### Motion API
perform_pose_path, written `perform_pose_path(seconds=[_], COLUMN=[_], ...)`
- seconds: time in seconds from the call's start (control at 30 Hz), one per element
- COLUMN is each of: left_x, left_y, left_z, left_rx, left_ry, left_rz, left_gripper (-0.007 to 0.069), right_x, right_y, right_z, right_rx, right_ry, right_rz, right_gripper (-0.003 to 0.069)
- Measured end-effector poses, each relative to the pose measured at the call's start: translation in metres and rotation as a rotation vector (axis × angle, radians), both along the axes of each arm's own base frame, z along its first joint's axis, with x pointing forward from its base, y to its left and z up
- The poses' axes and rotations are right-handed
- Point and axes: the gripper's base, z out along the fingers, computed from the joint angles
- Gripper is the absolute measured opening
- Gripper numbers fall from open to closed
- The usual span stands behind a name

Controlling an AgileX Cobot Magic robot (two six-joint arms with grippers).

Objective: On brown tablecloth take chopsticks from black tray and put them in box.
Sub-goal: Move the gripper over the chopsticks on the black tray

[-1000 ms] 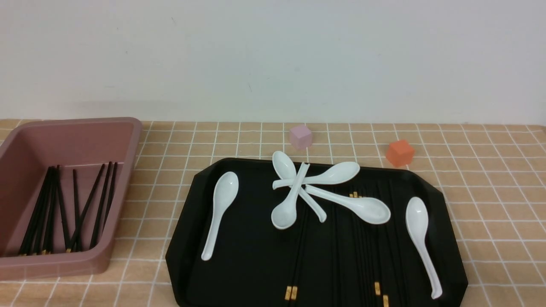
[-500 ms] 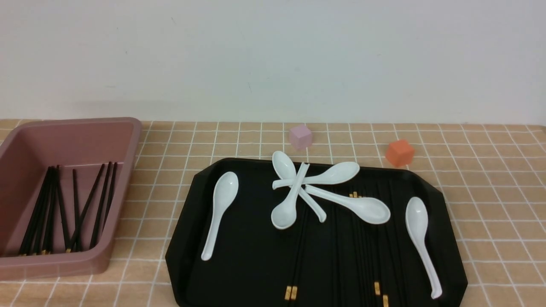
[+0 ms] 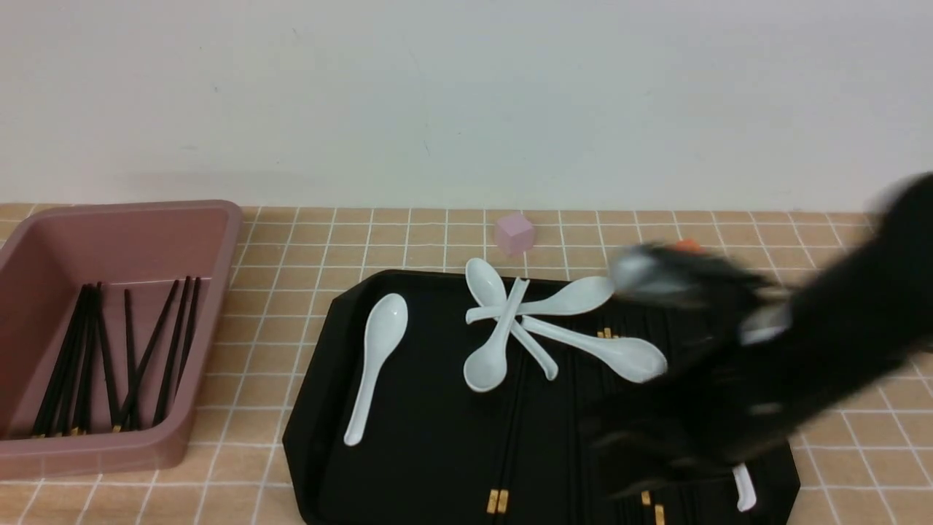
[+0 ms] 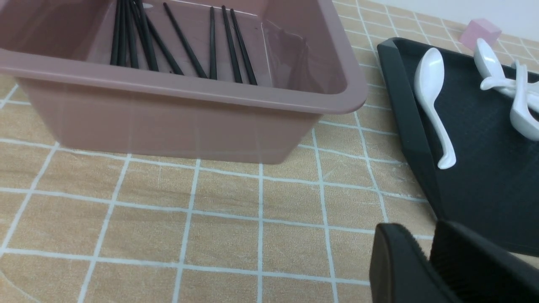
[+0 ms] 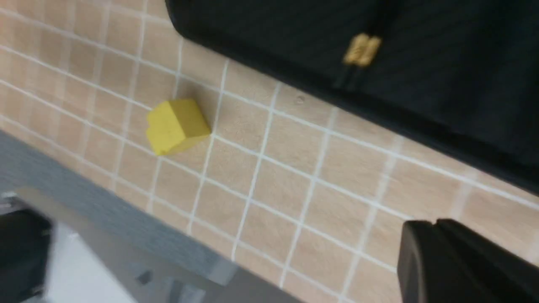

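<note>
While my right arm shows only as blur low over black tray on brown tablecloth, right gripper is smeared: shut, but cannot tell if it holds anything. Left gripper part open, empty, near tray edge. Chopsticks on tray among white spoons; more in box.

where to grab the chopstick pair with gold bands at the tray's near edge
Just beyond the gold bands, from straight above, closing across the pair. The sticks lie flat on the tray, and their far tips run toward the crossed spoons, so the near end is clearest.
</note>
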Motion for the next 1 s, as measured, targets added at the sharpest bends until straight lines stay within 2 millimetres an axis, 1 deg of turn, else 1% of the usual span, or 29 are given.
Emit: perform_pose_path(seconds=[0.03,0.07,0.1,0.13,0.17,0.2,0.27,0.33,0.43,0.47,0.57,0.67,0.83,1.0], left_x=[0.0,0.0,0.0,0.0,0.0,0.0,0.0,0.0,0.0,0.0,0.0,0.0,0.0,0.0], left_y=[0.0,0.0,0.0,0.0,0.0,0.0,0.0,0.0,0.0,0.0,0.0,0.0,0.0,0.0], left_z=[0.0,0.0,0.0,0.0,0.0,0.0,0.0,0.0,0.0,0.0,0.0,0.0,0.0,0.0], left_rx=[0.0,0.0,0.0,0.0,0.0,0.0,0.0,0.0,0.0,0.0,0.0,0.0,0.0,0.0], left_ry=[0.0,0.0,0.0,0.0,0.0,0.0,0.0,0.0,0.0,0.0,0.0,0.0,0.0,0.0], left_rz=[0.0,0.0,0.0,0.0,0.0,0.0,0.0,0.0,0.0,0.0,0.0,0.0,0.0,0.0], left_gripper=[0.0144,0.0145,0.0146,0.0145,0.0147,0.0148,0.0148,0.0148,0.0148,0.0148,0.0152,0.0153,0.0157,0.0165], right_x=[0.004,0.008,0.014,0.019,0.025,0.031,0.038,0.05,0.065,0.068,0.077,0.08,0.083,0.097], right_y=[0.02,0.029,0.045,0.06,0.07,0.083,0.095,0.11,0.124,0.126,0.135,0.137,0.136,0.122], right_z=[-0.005,-0.013,-0.019,-0.021,-0.029,-0.03,-0.04,-0.049,-0.065,-0.069,-0.088,-0.099,-0.1,-0.099], right_rx=[-0.045,-0.086,-0.136,-0.17,-0.216,-0.249,-0.308,-0.374,-0.454,-0.463,-0.488,-0.502,-0.501,-0.474], right_ry=[0.015,0.019,0.02,0.018,0.019,0.019,0.021,0.037,0.082,0.087,0.108,0.122,0.128,0.166], right_rz=[-0.004,-0.002,-0.009,-0.023,-0.027,-0.042,-0.046,-0.057,-0.067,-0.067,-0.073,-0.077,-0.094,-0.151], right_gripper=[0.0064,0.0068,0.0081,0.0097,0.0111,0.0134,0.0161,0.0211,0.0288,0.03,0.035,0.0365,0.037,0.037])
